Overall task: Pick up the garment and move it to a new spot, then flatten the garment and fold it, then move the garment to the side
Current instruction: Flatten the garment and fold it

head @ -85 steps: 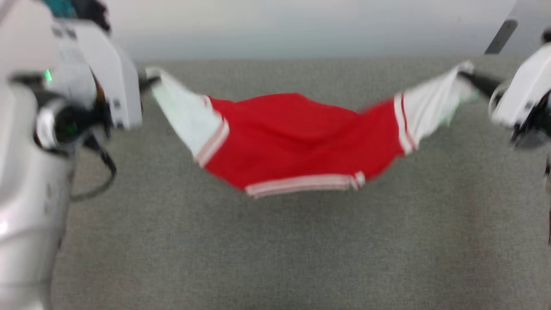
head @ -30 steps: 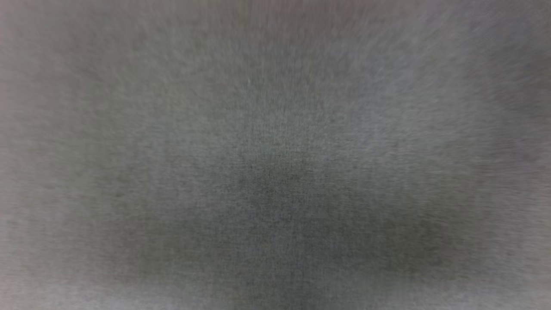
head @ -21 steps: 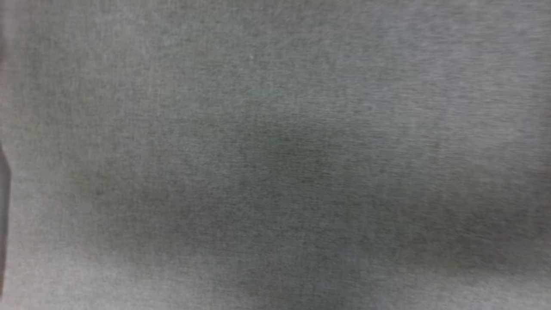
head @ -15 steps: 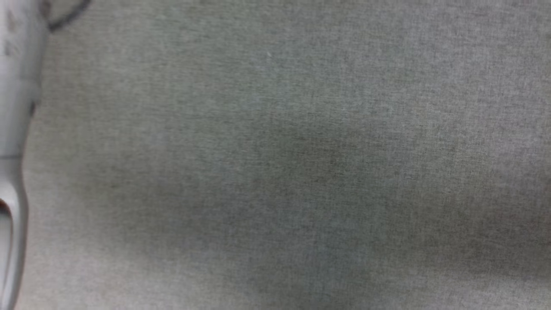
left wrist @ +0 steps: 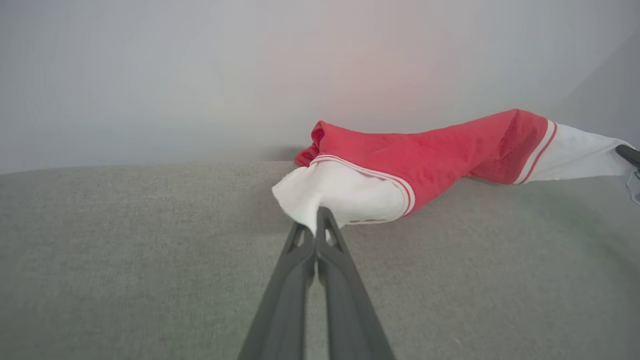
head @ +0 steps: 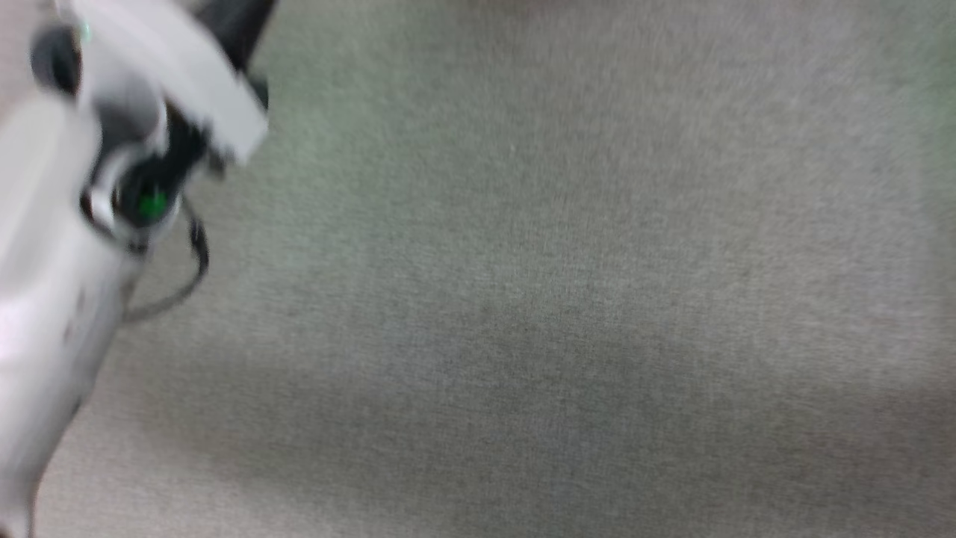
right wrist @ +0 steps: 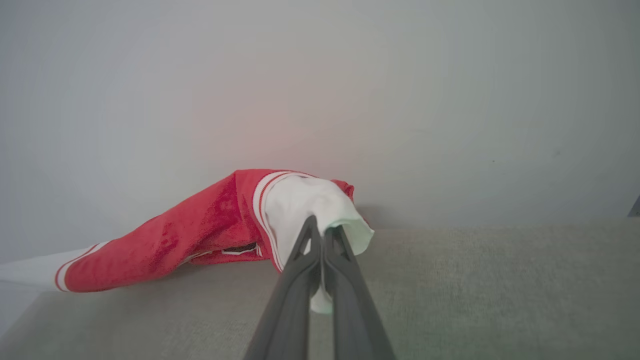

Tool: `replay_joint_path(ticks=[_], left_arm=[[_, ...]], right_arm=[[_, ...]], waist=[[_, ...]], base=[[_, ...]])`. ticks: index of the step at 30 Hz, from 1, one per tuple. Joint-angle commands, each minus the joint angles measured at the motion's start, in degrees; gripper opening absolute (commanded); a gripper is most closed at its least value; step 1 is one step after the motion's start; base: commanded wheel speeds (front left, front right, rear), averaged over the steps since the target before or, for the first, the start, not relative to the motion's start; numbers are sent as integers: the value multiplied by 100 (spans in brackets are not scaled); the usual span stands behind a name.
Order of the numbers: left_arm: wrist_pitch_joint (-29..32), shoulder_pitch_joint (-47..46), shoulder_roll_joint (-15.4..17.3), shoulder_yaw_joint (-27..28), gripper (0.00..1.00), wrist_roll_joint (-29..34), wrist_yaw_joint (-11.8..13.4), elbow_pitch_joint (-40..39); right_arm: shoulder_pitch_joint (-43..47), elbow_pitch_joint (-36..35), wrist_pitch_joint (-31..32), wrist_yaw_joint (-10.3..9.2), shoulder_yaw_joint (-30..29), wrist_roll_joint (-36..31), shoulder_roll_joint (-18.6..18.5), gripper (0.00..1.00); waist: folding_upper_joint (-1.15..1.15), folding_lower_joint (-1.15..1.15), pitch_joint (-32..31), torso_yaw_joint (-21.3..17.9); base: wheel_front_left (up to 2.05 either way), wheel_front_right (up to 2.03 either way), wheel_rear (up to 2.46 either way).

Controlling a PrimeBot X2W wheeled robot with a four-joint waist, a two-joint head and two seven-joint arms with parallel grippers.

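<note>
Grey woven surface (head: 567, 299) lies under the head camera, which has tipped down since the garment (left wrist: 425, 155) hung before it moments ago. Wrist views put the garment strung between the arms near the pale wall (left wrist: 150, 75). The left gripper (left wrist: 320, 217) and right gripper (right wrist: 320, 225) are each pinched shut on a white sleeve and its red middle sags to the surface, so laying it flat seems next.

In the head view the left arm (head: 45, 299) is blurred and cut at the left edge. The far white sleeve of the garment (right wrist: 200, 235) is cut by the left edge of the right wrist view.
</note>
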Motion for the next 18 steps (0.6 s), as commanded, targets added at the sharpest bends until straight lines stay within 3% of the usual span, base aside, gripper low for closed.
replay_joint_path(ticks=[1,9,13,14,18], left_arm=[[36,300,151,10,0,-68,102,-198],[360,2058,1321,141,0,-482,958,-1997],[459,2938,1906,244,0,-757,1487,-2929],[459,2938,1906,244,0,-757,1487,-2929],[443,3736,2460,373,0,-1041,1926,-3629]], right_arm=[[350,-107,221,0,-85,130,-73,0],[2211,-712,2021,1,-879,914,-257,0],[3139,-1096,2945,2,-1236,1079,-341,0],[3139,-1096,2945,2,-1236,1079,-341,0],[4012,-1539,3754,1,-1704,1197,-387,0]], waist=[[0,0,-791,-63],[0,0,-1507,-269],[0,0,-1746,-331],[0,0,-1746,-331],[0,0,-1907,-332]], base=[[0,0,0],[0,0,0],[0,0,0],[0,0,0],[0,0,0]])
